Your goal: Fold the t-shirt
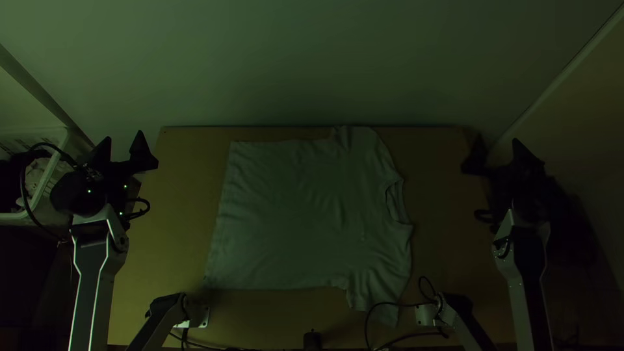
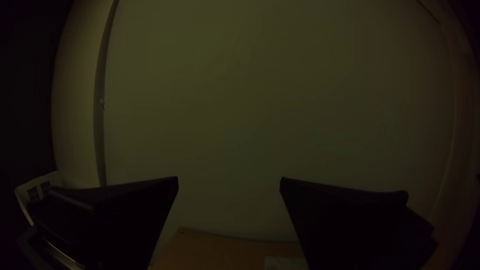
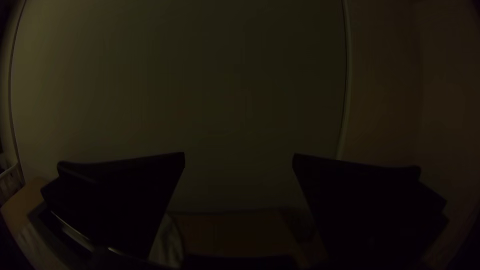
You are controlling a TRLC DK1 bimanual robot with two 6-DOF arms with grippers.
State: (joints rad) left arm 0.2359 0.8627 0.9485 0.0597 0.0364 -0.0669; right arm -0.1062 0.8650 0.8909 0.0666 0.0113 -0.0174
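Note:
The t-shirt lies spread on the table, its neck opening toward the right and its hem toward the left; one sleeve reaches the far edge, the other lies near the close edge. My left gripper stands open beyond the table's left side, apart from the shirt. Over the table's right edge, my right gripper is open too, holding nothing. In the left wrist view, the left gripper has a wide gap between its fingers. The right wrist view has the right gripper likewise spread, with part of the shirt below.
A white basket with things in it stands left of the table. Behind the table rises a pale wall. Cables and the lower links of my two arms lie along the near edge, one cable crossing by the near sleeve.

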